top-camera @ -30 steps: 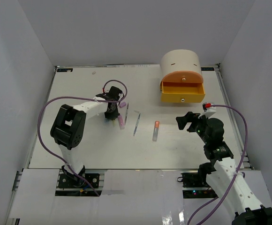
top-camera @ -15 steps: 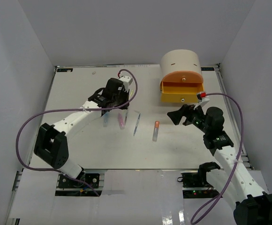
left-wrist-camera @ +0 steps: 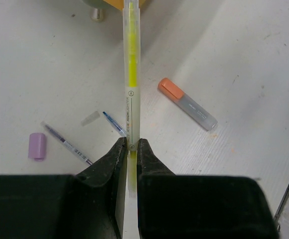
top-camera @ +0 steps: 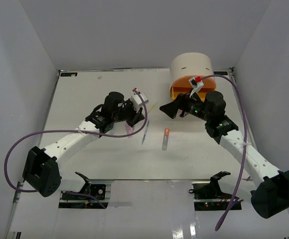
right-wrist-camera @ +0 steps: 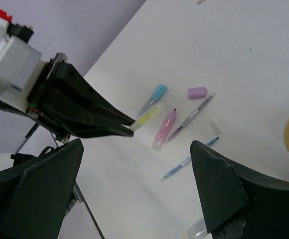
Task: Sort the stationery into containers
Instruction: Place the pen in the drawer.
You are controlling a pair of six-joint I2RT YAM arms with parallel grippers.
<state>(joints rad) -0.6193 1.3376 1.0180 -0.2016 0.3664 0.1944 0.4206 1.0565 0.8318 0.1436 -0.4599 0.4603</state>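
tiny dark print and a circled mark on the yellow pen (left-wrist-camera: 130,74), just past my left pincer (left-wrist-camera: 130,143), too small for me to read

Left arm (top-camera: 67,142) and right arm (top-camera: 240,149): white link shells, black joint housings, black bases. A purple cable (top-camera: 7,167) loops loosely off each arm (the right cable (top-camera: 242,172) starts at a small red-and-white connector (top-camera: 197,80)). Fingers (left-wrist-camera: 109,169) are matte black, wedge-shaped.
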